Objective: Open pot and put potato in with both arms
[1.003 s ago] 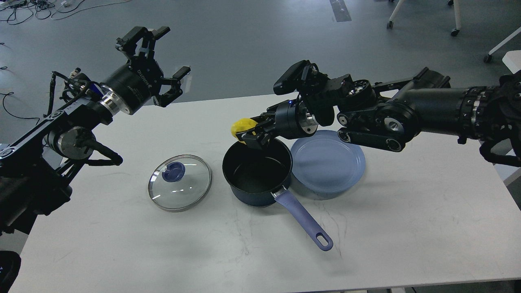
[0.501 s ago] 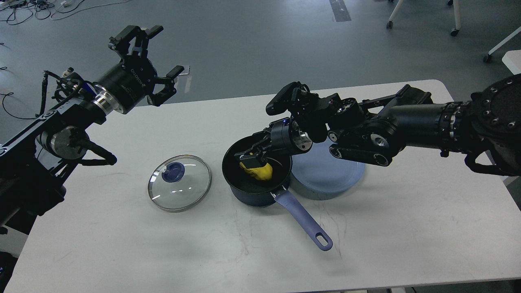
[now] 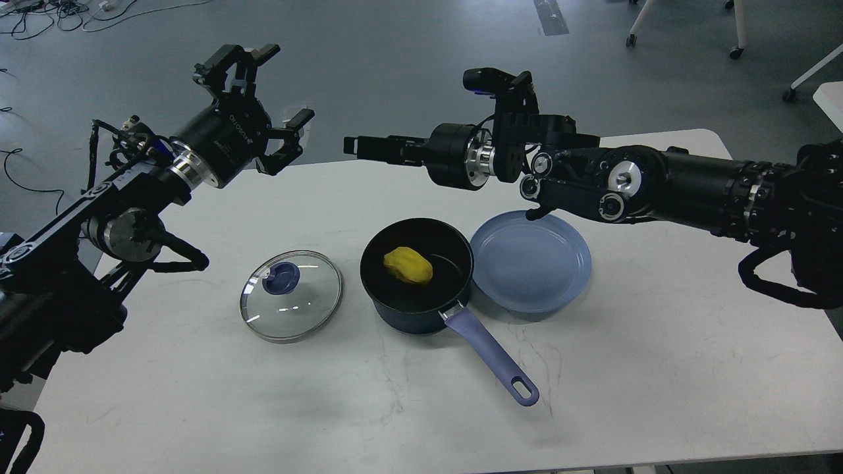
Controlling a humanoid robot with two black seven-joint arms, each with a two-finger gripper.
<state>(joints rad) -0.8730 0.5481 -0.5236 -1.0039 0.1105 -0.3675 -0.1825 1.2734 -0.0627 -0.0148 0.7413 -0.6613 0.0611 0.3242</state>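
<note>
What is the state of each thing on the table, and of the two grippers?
pot: open, upright, potato inside.
potato: lying on the pot's bottom, free of any gripper.
glass lid: off the pot, flat on the table to its left, knob up.
blue plate: empty, right of the pot.
left gripper: open, empty, raised.
right gripper: raised above the table, holds nothing; open or shut cannot be told.
</note>
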